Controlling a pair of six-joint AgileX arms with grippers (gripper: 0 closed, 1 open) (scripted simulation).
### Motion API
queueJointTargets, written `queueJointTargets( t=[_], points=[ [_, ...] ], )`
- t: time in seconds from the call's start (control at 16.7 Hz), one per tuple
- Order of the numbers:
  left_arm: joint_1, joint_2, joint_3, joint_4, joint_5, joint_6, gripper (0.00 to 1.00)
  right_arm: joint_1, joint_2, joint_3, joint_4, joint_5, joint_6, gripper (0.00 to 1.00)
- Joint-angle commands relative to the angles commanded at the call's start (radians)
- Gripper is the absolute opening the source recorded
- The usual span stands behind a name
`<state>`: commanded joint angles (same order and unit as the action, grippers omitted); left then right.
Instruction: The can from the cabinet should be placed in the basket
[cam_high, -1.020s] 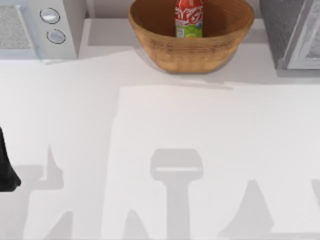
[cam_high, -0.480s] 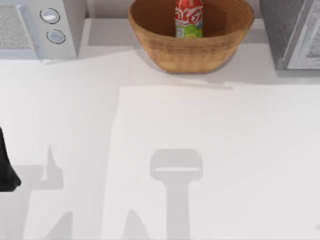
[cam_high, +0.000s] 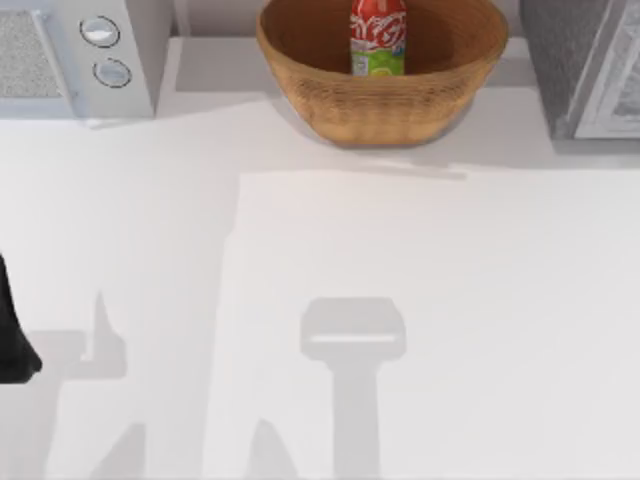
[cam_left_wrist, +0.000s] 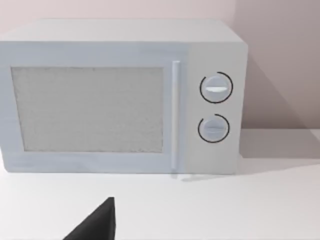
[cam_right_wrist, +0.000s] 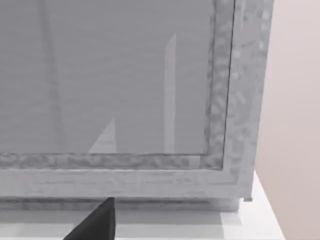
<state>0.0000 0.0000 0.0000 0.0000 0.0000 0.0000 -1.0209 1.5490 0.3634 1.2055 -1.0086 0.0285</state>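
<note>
Overhead, the can stood upright inside the basket at the table's far edge; wrist views faced the microwave and cabinet. Finger states could not be told.

A white box-shaped microwave oven stands at the far left corner of the flat white table. Its front carries a grey speckled window panel, a slim vertical white handle just beside that panel, and two round white knobs, one above the other. A plain pale pink wall rises behind the oven.
</note>
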Motion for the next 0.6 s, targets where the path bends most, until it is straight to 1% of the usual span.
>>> queueJointTargets(
  t=[0.18, 0.3, 0.42, 0.6],
  points=[
    [0.0, 0.0, 0.0, 0.0, 0.0, 0.0, 1.0, -0.005, -0.003, 0.033, -0.032, -0.002, 0.0, 1.0],
    [0.0, 0.0, 0.0, 0.0, 0.0, 0.0, 1.0, -0.012, -0.008, 0.105, -0.105, -0.006, 0.0, 1.0],
    [0.0, 0.0, 0.0, 0.0, 0.0, 0.0, 1.0, -0.021, -0.015, 0.212, -0.219, -0.013, 0.0, 1.0],
    [0.0, 0.0, 0.0, 0.0, 0.0, 0.0, 1.0, -0.031, -0.034, 0.417, -0.454, -0.025, 0.0, 1.0]
  ],
)
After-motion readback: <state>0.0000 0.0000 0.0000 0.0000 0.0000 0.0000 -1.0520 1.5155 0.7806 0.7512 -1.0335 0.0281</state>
